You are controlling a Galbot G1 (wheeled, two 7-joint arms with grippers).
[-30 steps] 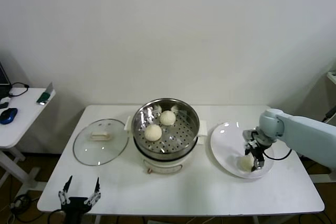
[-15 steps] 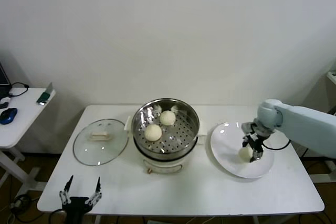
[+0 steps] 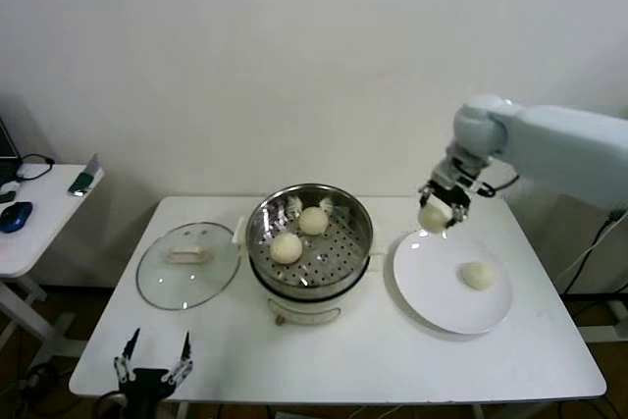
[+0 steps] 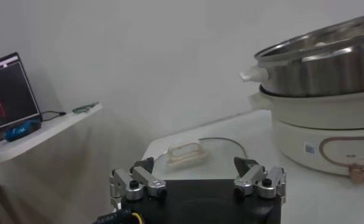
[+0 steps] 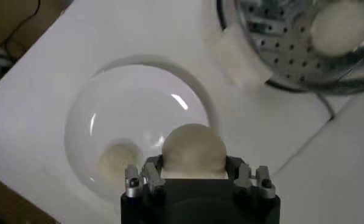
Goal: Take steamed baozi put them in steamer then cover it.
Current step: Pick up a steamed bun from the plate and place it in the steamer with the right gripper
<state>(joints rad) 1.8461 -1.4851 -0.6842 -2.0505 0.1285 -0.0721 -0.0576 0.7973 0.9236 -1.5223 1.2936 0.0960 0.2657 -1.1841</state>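
Since a second ago the right gripper [image 3: 435, 215] has risen off the white plate [image 3: 432, 291] and now hangs above its far edge, jaws closed around a baozi [image 3: 431, 218] whose lower part shows below its fingers; one bun [image 3: 477, 276] remains on the plate and two lie in the steamer [image 3: 310, 204]. The left gripper [image 3: 150, 360] waits wide open at the table's near edge, its arm cut off, the cover [image 3: 188, 264] beyond it
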